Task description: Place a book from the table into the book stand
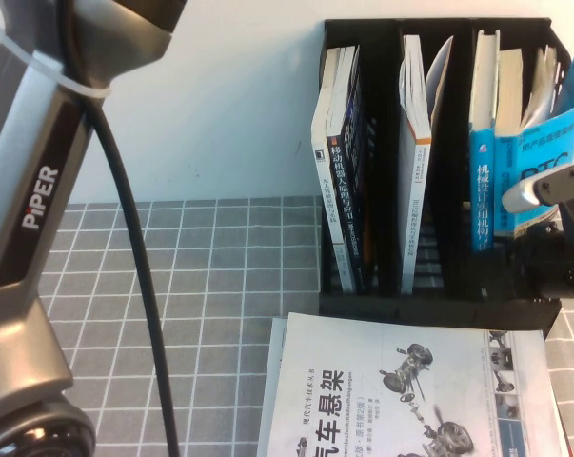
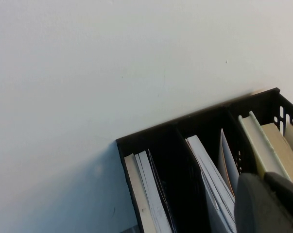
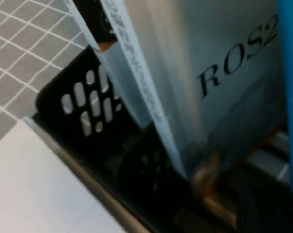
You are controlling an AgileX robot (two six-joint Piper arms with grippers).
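- A plain, matt white wall (image 1: 220, 105) fills the high view from 10 to 12 o'clock.
- It meets the flat worktop (image 1: 220, 276), covered in grey cloth with a white grid of squares, along a straight line.
- The light is soft and even. In the left wrist view the wall shades from bright to duller grey.
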